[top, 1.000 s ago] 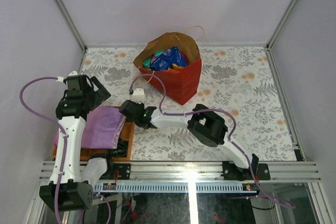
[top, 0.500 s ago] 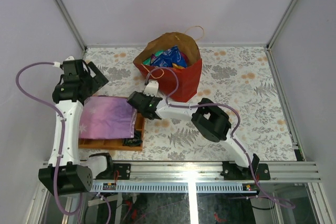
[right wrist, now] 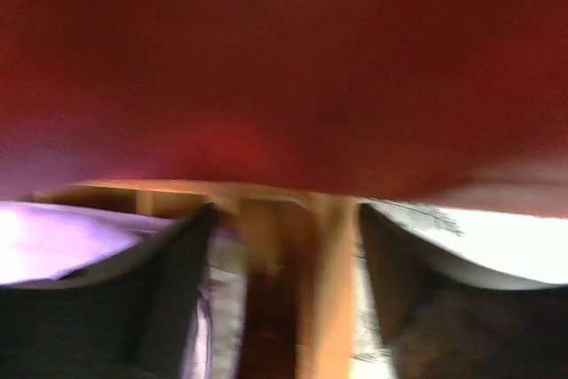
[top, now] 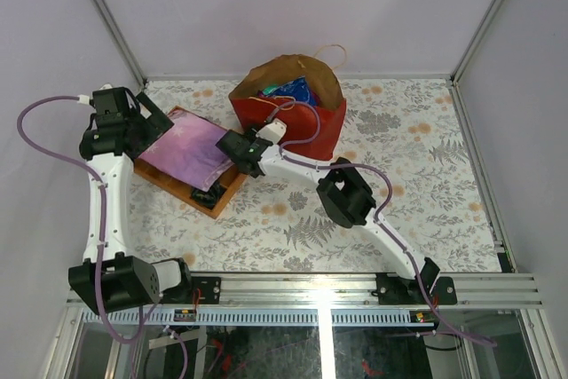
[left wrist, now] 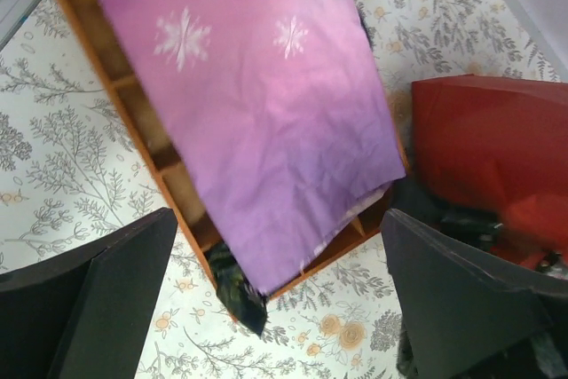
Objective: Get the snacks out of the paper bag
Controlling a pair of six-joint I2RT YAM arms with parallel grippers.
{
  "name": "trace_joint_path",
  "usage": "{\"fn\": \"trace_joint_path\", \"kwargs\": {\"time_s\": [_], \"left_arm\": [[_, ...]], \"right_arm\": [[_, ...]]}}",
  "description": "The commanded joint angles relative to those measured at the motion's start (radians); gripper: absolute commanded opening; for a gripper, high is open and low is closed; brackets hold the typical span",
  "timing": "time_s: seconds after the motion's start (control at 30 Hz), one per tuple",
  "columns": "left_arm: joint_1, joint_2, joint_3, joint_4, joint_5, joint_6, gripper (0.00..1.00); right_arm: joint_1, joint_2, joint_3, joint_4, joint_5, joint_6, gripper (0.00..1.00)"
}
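- Overhead, floral-print table [top: 426, 157], plain pale walls [top: 293, 6].
- Matte red paper bag [top: 311, 135], wooden tray [top: 173, 185], creased purple cloth [top: 191, 146].
- Left gripper [left wrist: 277, 219] spread; right gripper [right wrist: 284, 255] blurred, grip unclear.

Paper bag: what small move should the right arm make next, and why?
Probably raise the right gripper above the paper bag's open top: it sits low between the bag's red side and the wooden tray, while the snacks show inside at the mouth.

1 bag [top: 306, 135], 1 tray [left wrist: 115, 86], 1 cloth [left wrist: 275, 130], 2 arms [top: 293, 164]. Snacks [top: 288, 90] overlap inside the bag, so their number cannot be told.
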Motion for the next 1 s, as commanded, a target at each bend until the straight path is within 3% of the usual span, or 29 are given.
{"fn": "trace_joint_path", "kwargs": {"time_s": [0.0, 0.03, 0.2, 0.4, 0.6, 0.67, 0.8, 0.97], "left_arm": [[0.038, -0.030, -0.059, 0.035, 0.024, 0.025, 1.00], [0.045, -0.047, -0.090, 0.036, 0.021, 0.027, 1.00], [0.074, -0.186, -0.295, 0.043, 0.004, -0.016, 1.00], [0.078, -0.366, -0.526, 0.031, 0.027, -0.176, 0.95], [0.078, -0.286, -0.566, 0.053, -0.022, -0.275, 0.79], [0.078, -0.231, -0.595, 0.102, -0.008, -0.296, 0.65], [0.078, -0.100, -0.628, 0.228, -0.005, -0.323, 0.50], [0.078, 0.055, -0.613, 0.323, -0.063, -0.339, 0.44]], "right_arm": [[-0.015, -0.097, -0.016, 0.386, 0.018, 0.029, 0.91], [-0.010, -0.144, -0.079, 0.468, 0.018, -0.026, 0.99], [0.057, -0.458, -0.567, 0.880, 0.012, -0.266, 0.99], [0.177, -0.789, -0.931, 1.023, -0.052, -0.437, 0.99], [0.196, -1.065, -1.299, 1.219, -0.215, -0.555, 0.99], [0.196, -1.169, -1.403, 1.245, -0.238, -0.619, 0.99], [0.197, -1.420, -1.605, 1.240, -0.261, -0.703, 0.99], [0.197, -1.752, -1.777, 1.029, -0.185, -0.741, 0.99]]}}
